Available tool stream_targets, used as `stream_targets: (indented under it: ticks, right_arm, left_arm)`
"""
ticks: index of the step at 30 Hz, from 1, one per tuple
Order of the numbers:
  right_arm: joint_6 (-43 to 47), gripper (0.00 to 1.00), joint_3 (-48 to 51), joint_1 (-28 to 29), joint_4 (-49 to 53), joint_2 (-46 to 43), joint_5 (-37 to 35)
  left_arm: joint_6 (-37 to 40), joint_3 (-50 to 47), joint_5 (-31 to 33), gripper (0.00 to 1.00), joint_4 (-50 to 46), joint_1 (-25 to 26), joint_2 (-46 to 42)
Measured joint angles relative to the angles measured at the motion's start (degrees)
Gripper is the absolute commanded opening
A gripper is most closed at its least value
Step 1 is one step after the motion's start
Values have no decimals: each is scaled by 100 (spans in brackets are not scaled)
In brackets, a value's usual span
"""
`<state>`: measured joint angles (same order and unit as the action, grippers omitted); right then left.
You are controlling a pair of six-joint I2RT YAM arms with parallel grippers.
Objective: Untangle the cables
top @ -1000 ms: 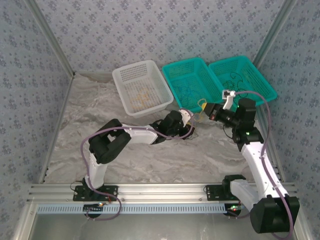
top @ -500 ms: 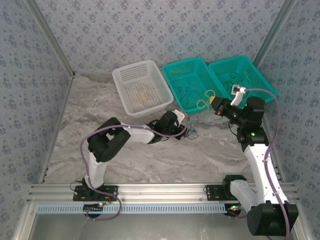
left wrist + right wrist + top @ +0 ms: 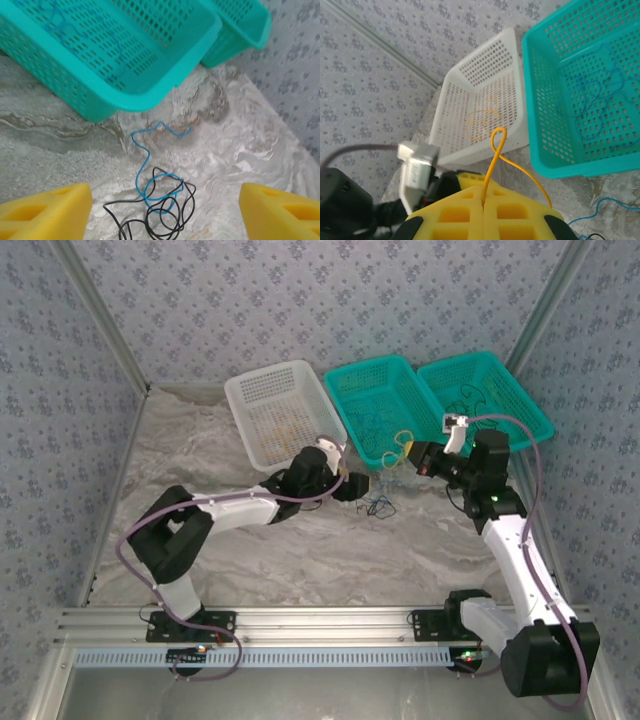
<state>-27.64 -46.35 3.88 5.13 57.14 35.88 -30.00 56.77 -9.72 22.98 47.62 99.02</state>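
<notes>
Cables (image 3: pixel 378 506): clump partly separated, judged roughly a third done. Yellow wire (image 3: pixel 492 160) drawn clear, clamped between the closed pads of the right gripper (image 3: pixel 484 202), held at the six o'clock rim of the middle teal basket (image 3: pixel 370 365). Blue wire (image 3: pixel 155 165) and black wire (image 3: pixel 165 222) lie on the marbled table (image 3: pixel 200 460), looped through each other, not yet parted. The left gripper (image 3: pixel 162 205) hovers above them, fingers wide apart, holding nothing. Surroundings: white basket (image 3: pixel 262 375) at eleven o'clock of the clump, yellow wires inside; middle teal basket at twelve, blue wires inside; far teal basket (image 3: pixel 470 358) at one o'clock, dark wires inside. Obstruction: teal basket wall stands just beside the blue tail and likely crowds any pull that way.
</notes>
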Motion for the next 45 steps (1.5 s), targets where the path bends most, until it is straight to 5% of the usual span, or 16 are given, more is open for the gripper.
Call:
stream_targets:
  ticks: [10, 25, 28, 35, 45]
  right_arm:
    - [-48, 0, 0, 516, -256, 522, -57]
    - [-411, 0, -4, 588, -737, 542, 61]
    - [-439, 0, -4, 603, -776, 542, 111]
    - [-518, 0, -7, 619, -874, 479, 146]
    - [-1025, 0, 463, -68, -691, -398, -1025]
  left_arm:
    - [-487, -289, -651, 84, 494, -345, -317]
    - [-765, -79, -1609, 74, 973, -339, -334]
    - [-789, 24, -1705, 60, 990, -356, -330]
    - [-876, 511, -1847, 0, 1073, -380, -26]
    - [-1493, -573, -623, 0, 1390, -527, -308]
